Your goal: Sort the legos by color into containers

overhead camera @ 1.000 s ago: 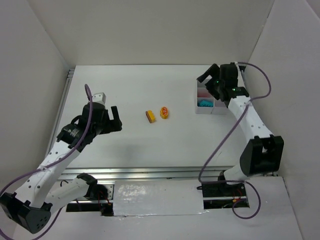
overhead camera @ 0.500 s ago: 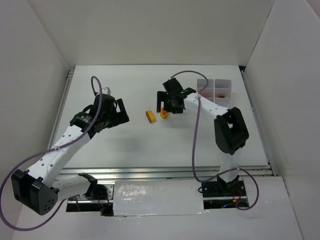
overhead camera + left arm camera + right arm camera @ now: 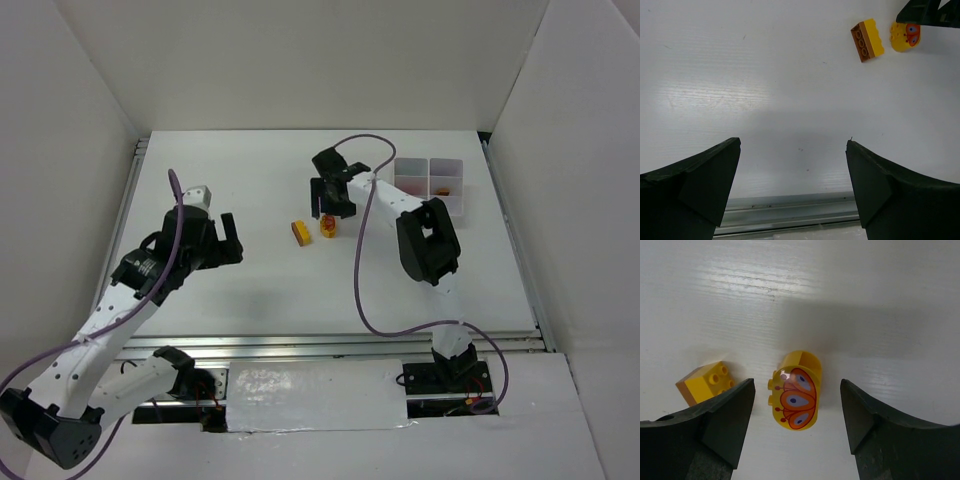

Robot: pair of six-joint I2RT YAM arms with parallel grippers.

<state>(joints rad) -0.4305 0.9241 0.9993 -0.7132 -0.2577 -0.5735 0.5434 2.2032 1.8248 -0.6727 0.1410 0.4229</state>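
Right fingers [image 3: 715, 425] hang spread, yellow oval lego [image 3: 795, 399] between them, untouched.

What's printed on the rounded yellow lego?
Orange wings, purple eyespots on the lego; best: right wrist view.

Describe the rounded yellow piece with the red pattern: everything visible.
The rounded yellow piece looks like glossy plastic: an oval-ended block whose upturned face carries a red-orange, wing-like print with bluish spots. Small studs show along one side, so it seems to lie on its side. It rests loose on the white table, a small gap from the yellow studded brick beside it. The right gripper is open, a finger on either side, neither touching it in the right wrist view.
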